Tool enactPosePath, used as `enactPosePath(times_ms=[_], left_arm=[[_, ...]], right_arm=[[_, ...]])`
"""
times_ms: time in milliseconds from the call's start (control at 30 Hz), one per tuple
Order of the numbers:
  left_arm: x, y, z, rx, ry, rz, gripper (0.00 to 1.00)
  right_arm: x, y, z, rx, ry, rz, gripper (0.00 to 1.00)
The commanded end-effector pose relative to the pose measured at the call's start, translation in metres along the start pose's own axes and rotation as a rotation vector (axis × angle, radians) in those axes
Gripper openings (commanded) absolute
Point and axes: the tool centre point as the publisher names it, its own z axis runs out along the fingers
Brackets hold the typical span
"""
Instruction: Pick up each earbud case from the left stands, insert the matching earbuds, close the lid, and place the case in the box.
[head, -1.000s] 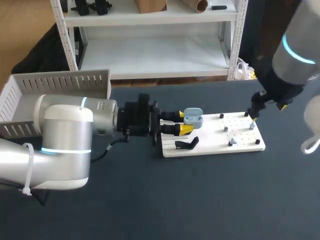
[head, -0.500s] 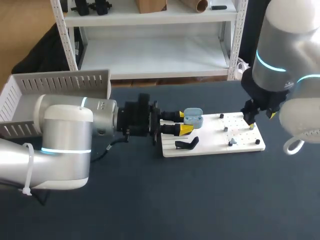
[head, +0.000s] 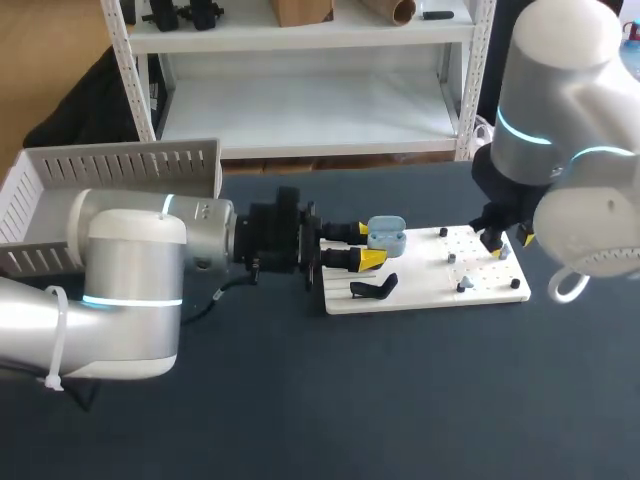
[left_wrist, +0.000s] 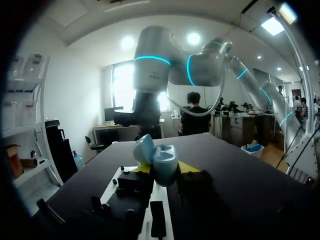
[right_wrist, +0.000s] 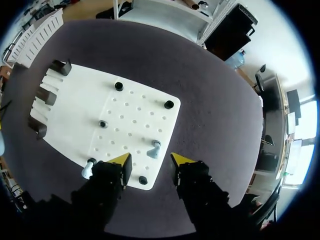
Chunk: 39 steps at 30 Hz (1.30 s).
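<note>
Right gripper hovering over the right end of the white board, fingers pointing down. They are parted to a moderate gap and holding nothing.

Key relation: a pale blue earbud is sitting on the board just ahead of the gap between the right fingers, close to centred. It is lying near the board's right short edge, between the two black corner pegs there. Its long axis is too small to read with confidence. It seems to be slanting somewhat across the line of the fingers, so the wrist may need a small turn before descending.

A second earbud is resting at the board's front edge, beside the outer face of one right finger and outside the gap. Risk: that finger brushing it on the way down.

Left gripper is reaching in level from the table's left, clamped on both sides of the earbud case. It is holding the case above the board's left end, over the black stands. In the left wrist view the lid is standing open and the sockets are facing up.

Right arm is clearly the nearer one to both earbuds. Judging the step in hand as right-arm pickup of the first earbud, then carrying it leftward along the board to the waiting case. White slatted box is waiting at the tabletop's back left corner.
</note>
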Motion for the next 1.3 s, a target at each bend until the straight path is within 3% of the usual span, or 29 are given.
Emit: enactPosePath(times_ms=[33,867,1100,1233,1300], left_arm=[[0.000,-0.001,0.000,-0.006,-0.002,0.002,0.00],[0.000,-0.001,0.000,-0.006,-0.002,0.002,0.00],[0.000,-0.001,0.000,-0.006,-0.002,0.002,0.00],[0.000,-0.001,0.000,-0.006,-0.002,0.002,0.00],[0.000,-0.001,0.000,-0.006,-0.002,0.002,0.00]], right_arm=[[-0.002,0.000,0.003,0.001,0.003,0.008,0.46],[-0.001,-0.002,0.016,0.010,-0.002,0.043,0.33],[-0.002,0.000,0.016,0.008,0.000,0.040,0.18],[-0.002,0.001,0.016,0.010,0.004,0.037,0.00],[-0.001,0.001,0.015,0.010,0.005,0.037,0.00]])
